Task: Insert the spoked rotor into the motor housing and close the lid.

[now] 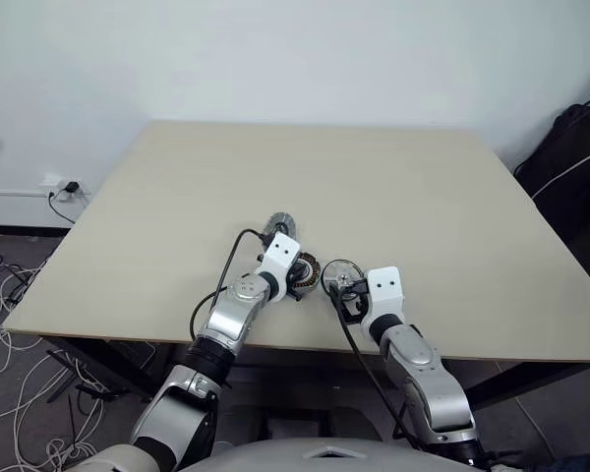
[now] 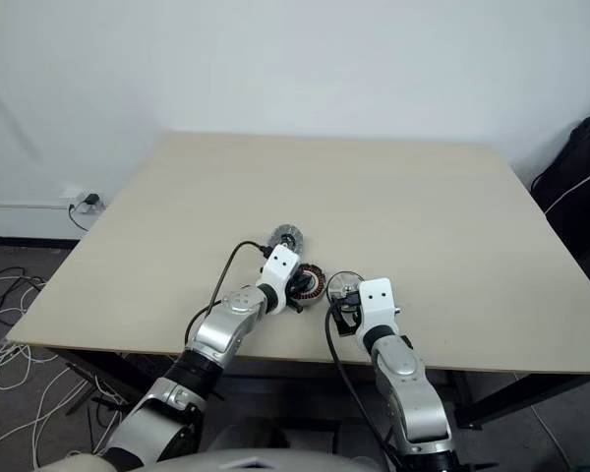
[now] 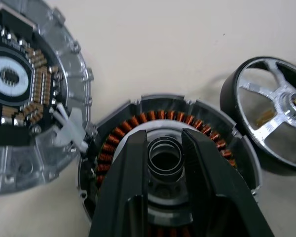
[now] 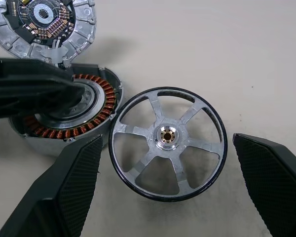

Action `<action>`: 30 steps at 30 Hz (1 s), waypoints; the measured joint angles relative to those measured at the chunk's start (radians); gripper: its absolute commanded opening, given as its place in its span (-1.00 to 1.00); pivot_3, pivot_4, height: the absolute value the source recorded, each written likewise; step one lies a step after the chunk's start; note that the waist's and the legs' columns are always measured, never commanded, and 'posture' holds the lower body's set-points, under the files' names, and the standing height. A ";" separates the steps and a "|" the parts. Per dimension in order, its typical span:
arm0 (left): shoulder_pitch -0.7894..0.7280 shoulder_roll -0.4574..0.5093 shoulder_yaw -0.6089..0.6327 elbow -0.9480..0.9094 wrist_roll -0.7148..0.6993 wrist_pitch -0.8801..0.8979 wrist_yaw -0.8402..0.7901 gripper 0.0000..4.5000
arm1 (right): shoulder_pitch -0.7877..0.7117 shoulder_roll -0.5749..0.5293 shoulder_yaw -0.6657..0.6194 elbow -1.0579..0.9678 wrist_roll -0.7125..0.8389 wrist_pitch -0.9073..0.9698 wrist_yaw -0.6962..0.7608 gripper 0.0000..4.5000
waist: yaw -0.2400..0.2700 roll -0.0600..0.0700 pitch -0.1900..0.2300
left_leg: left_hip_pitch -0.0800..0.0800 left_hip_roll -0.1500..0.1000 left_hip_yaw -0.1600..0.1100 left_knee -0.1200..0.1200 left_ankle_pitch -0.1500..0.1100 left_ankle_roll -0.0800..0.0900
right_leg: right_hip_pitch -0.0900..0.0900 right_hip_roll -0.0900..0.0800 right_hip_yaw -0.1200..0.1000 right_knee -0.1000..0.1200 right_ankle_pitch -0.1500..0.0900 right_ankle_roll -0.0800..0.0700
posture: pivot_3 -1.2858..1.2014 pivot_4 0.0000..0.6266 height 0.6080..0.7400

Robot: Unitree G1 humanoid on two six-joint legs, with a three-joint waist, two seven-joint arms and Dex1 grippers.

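Note:
The motor housing [image 3: 138,121], a dark round part with copper windings, rests on the table near its front edge. My left gripper [image 3: 165,139] is shut on the housing's silver centre sleeve, one black finger on each side. Just right of the housing lies the spoked rotor [image 4: 167,143], flat on the table and almost touching it. My right gripper [image 4: 167,148] stands open, with its fingers [image 4: 79,182] wide on either side of the rotor and not touching it. The lid [image 4: 84,29], a silver disc with a circuit face up, lies just behind the housing.
The light wooden table [image 1: 374,187] stretches bare behind the three parts, and its front edge [image 1: 275,346] runs just below them. A black bag [image 1: 575,157] stands off the right side. Cables [image 1: 10,285] lie on the floor to the left.

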 measured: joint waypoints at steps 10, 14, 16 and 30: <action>0.011 -0.007 0.018 -0.038 -0.006 -0.001 -0.017 0.20 | 0.000 0.000 0.000 0.000 0.000 0.000 0.000 1.00 | 0.000 0.000 0.000 | 0.000 0.000 0.000 0.000 0.000 0.000 | 0.000 0.000 0.000 0.000 0.000 0.000 | 0.03 -1.00 1.00; 0.023 -0.008 0.026 -0.093 -0.020 0.001 -0.022 -0.30 | -0.002 0.000 0.001 0.000 0.000 0.000 0.000 1.00 | 0.000 0.000 0.000 | 0.000 0.000 0.000 0.000 0.000 0.000 | 0.000 0.000 0.000 0.000 0.000 0.000 | 0.03 -1.00 1.00; 0.031 -0.007 0.028 -0.117 -0.022 0.005 -0.024 -0.57 | -0.002 0.000 0.001 0.000 0.000 0.000 0.000 1.00 | -0.001 0.000 0.000 | 0.000 0.000 0.000 0.000 0.000 0.000 | 0.000 0.000 0.000 0.000 0.000 0.000 | 0.03 -1.00 1.00; 0.278 0.119 0.042 -0.396 0.006 -0.089 0.005 -1.00 | -0.098 -0.014 0.053 0.007 -0.002 0.058 0.041 0.47 | -0.005 0.001 -0.001 | 0.000 0.000 0.000 0.000 0.000 0.000 | 0.000 0.000 0.001 0.001 0.003 -0.005 | 0.03 -1.00 1.00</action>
